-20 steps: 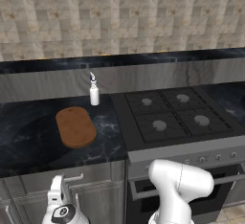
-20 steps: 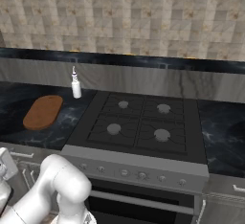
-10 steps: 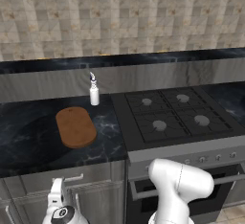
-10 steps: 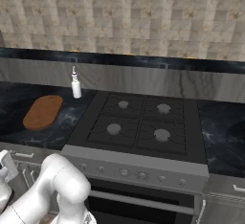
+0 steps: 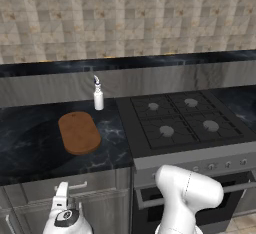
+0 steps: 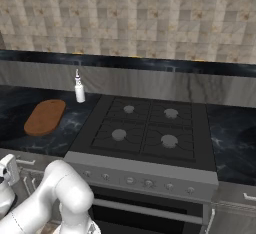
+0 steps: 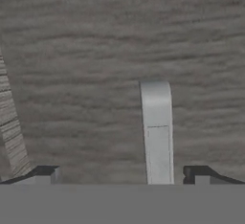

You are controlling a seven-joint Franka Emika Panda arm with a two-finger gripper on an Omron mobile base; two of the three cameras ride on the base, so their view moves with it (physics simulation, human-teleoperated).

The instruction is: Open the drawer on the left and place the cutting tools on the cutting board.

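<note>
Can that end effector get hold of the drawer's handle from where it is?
Probably yes. The open end effector faces the drawer front closely, with the silver handle between its fingertips and nothing blocking it.

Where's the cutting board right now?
The cutting board lies flat on the dark counter, left of the stove and just in front of the white bottle. In the right base view it sits at the far left.

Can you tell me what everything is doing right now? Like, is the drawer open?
drawer: shut, its silver handle between the open fingers
gripper: open, holding nothing
cutting board: lying flat on the counter, nothing on it
white bottle: standing upright behind the board
hob burners: no flame, nothing on them
</note>
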